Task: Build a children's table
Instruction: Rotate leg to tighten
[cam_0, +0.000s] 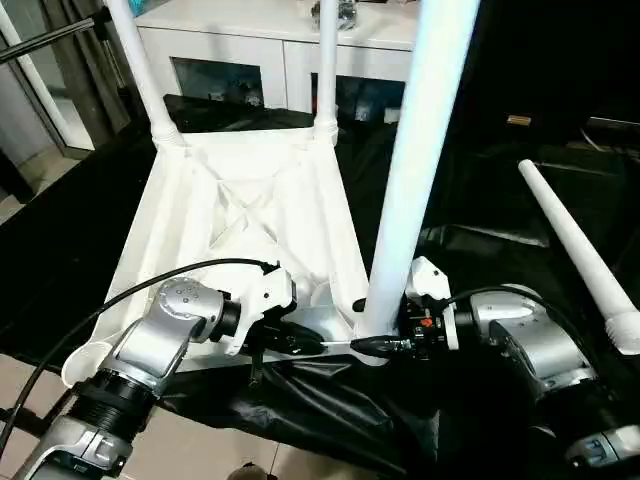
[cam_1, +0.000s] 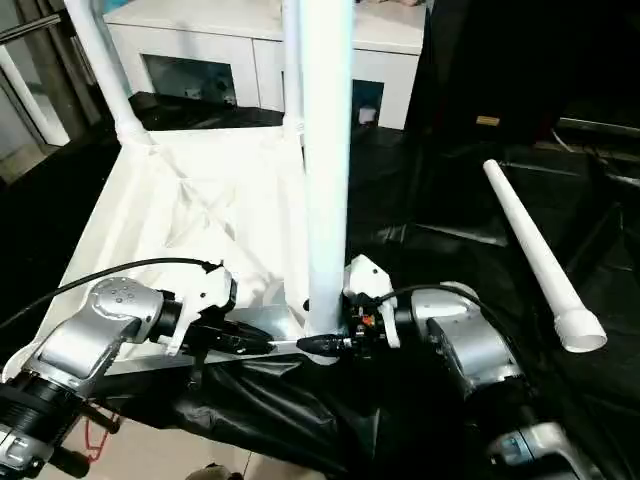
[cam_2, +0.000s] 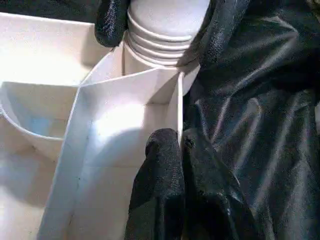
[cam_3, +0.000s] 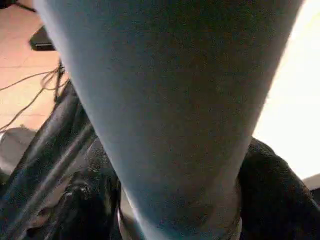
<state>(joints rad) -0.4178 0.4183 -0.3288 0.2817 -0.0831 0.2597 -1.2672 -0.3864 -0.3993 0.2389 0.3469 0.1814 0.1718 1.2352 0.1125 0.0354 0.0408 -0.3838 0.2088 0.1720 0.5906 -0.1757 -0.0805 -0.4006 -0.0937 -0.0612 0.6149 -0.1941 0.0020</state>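
We see our left gripper (cam_2: 181, 150) pinching a thin rib of the tabletop (cam_2: 115, 105). Beyond it, two black fingers (cam_2: 111, 22) clasp the ribbed foot of a leg (cam_2: 162, 25) at a corner socket.

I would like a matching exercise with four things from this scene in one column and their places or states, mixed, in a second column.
Things:
1. third leg
2. fourth leg
3. tabletop
4. left gripper

States:
A. lying loose on the black sheet
B. upside down, ribs facing up
C. upright, held by the right gripper
D. on the tabletop's near edge

Pairs: 1-C, 2-A, 3-B, 4-D
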